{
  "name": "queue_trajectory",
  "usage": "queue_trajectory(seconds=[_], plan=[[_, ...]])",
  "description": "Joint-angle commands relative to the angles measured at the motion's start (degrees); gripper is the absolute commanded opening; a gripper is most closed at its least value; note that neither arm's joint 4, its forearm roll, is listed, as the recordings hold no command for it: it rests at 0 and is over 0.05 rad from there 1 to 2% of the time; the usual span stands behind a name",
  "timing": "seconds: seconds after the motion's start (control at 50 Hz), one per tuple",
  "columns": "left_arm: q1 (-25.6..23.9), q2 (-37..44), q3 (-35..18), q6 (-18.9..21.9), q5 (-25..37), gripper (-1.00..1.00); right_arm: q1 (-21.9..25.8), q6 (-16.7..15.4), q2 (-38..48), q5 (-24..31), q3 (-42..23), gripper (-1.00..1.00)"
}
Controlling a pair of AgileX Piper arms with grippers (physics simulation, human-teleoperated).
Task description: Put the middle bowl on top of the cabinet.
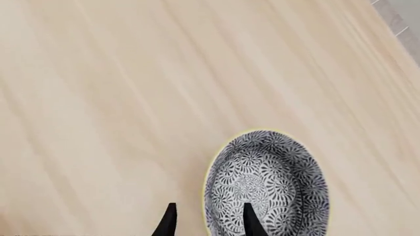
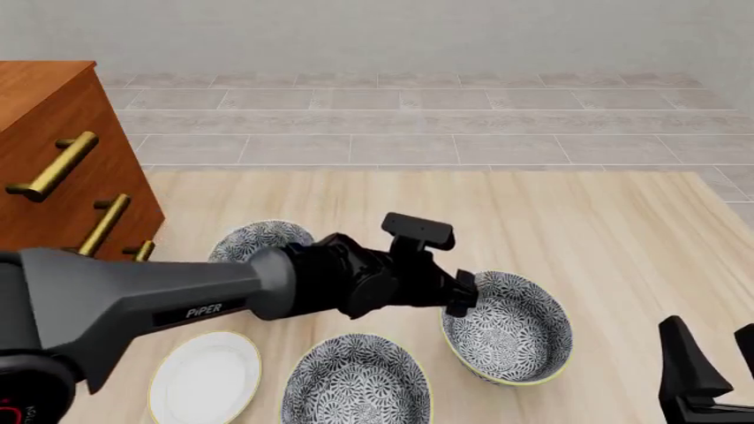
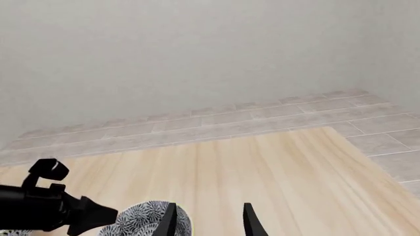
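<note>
At the desk's (image 2: 613, 221) far left corner stands the cabinet (image 2: 53, 159), brass handles facing out. Left arm (image 2: 154, 296) stretches across to the middle bowl (image 2: 509, 329), sitting near the right front edge; left hand (image 1: 206, 221) straddles its rim, fingers apart, one inside, nothing gripped. Right hand (image 3: 208, 219) hovers open and empty near the front right corner.

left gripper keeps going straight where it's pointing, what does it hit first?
Most likely the rim of the patterned bowl: the left gripper straddles its near wall, one finger inside. Height above it is unclear.
</note>
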Motion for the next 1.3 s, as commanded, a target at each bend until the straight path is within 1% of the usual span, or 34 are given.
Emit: queue_trajectory(seconds=[0.02, 0.88, 1.3], plan=[[-0.01, 0.83, 0.72, -1.04, -0.85, 1.0, -0.02, -0.04, 0.0, 0.19, -0.14, 1.0], [-0.49, 3.83, 2.25, -3.36, -3.65, 1.0, 0.08, -0.09, -0.01, 0.07, 0.12, 1.0], [-0.8, 4.12, 3.06, -3.51, -4.55, 1.0, 0.05, -0.05, -0.01, 0.16, 0.11, 1.0]])
